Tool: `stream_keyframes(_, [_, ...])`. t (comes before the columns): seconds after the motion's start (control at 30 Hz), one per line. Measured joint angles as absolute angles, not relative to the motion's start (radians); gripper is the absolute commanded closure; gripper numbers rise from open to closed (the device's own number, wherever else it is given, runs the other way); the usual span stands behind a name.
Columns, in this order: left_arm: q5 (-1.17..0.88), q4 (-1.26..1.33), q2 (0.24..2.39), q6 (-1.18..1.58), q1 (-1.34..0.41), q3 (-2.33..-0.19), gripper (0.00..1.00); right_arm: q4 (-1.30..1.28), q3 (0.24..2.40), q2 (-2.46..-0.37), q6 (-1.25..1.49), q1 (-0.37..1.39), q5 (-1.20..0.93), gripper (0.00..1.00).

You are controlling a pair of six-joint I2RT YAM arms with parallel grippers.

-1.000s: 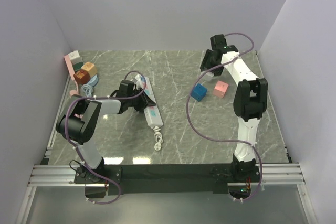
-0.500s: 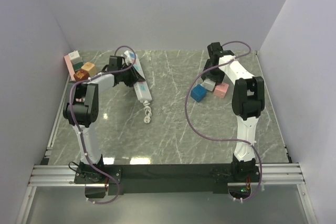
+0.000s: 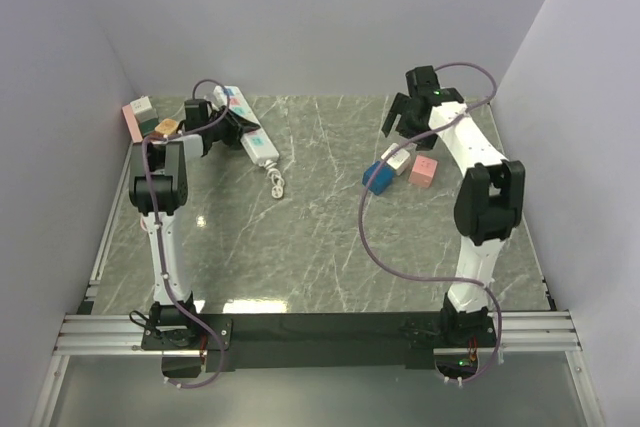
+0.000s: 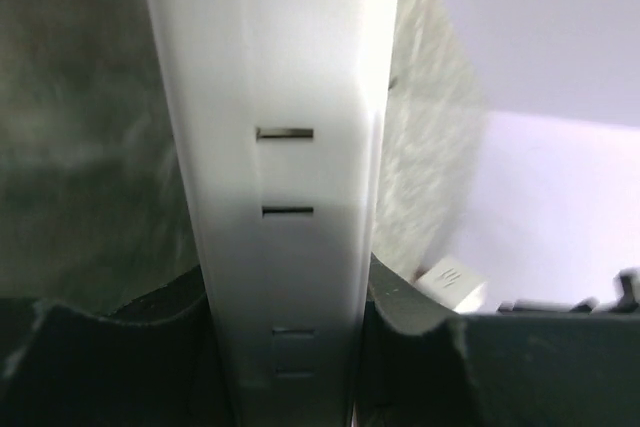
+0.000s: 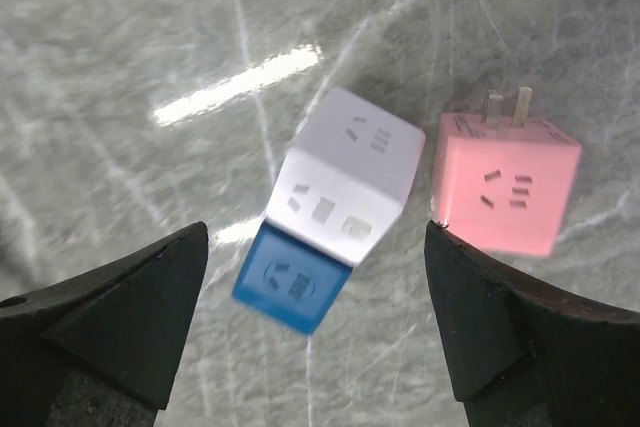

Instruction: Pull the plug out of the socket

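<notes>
Over marble table, left jaws clamp the socket; right jaws gape empty.

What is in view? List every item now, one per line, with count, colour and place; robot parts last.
power strip: 1, white with pastel panels, far left of table
cord: 1, white, bundled, at the strip's near end
white cube adapter: 1, white, far right, overlapping the blue one
blue cube adapter: 1, blue, far right
pink cube adapter: 1, pink, right of those two, prongs showing
pink strip: 1, far left corner
white cube: 1, far left corner
tan block: 1, beside it
table: 1, grey-green marble
left gripper: 1, black, clamped on the power strip
right gripper: 1, black, open above the adapters
</notes>
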State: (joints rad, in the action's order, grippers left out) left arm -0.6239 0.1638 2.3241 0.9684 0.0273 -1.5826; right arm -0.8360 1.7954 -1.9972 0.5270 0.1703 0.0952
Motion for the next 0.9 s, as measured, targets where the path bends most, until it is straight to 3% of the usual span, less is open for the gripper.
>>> stream_keyframes(0.17, [-0.590,0.405,2.389,1.203,0.036,-1.550,0.99,-0.825,1.731,-1.858,0.527,0.173,0.074,0.04])
stream_keyframes(0.33, [-0.411,0.635,2.381,1.380,0.017,-1.407,0.99,-0.809,1.662,-1.765,0.527,0.173,0.047,0.04])
stream_keyframes(0.5, [-0.170,0.640,2.361,1.501,-0.068,-1.395,0.99,-0.799,1.622,-1.756,0.527,0.175,0.019,0.03])
stream_keyframes(0.57, [-0.068,0.616,2.348,1.552,-0.102,-1.396,0.94,-0.799,1.608,-1.756,0.527,0.177,0.006,0.03])
stream_keyframes(0.63, [0.027,0.555,2.339,1.602,-0.135,-1.424,0.72,-0.795,1.600,-1.756,0.525,0.179,-0.006,0.03])
stream_keyframes(0.67, [0.058,0.530,2.339,1.622,-0.146,-1.444,0.51,-0.794,1.596,-1.755,0.525,0.181,-0.011,0.03])
stream_keyframes(0.87, [0.164,0.300,2.391,1.761,-0.171,-1.684,0.14,-0.791,1.589,-1.748,0.512,0.186,-0.035,0.02])
stream_keyframes(0.9, [0.171,0.277,2.408,1.782,-0.171,-1.726,0.01,-0.791,1.589,-1.747,0.511,0.186,-0.037,0.02])
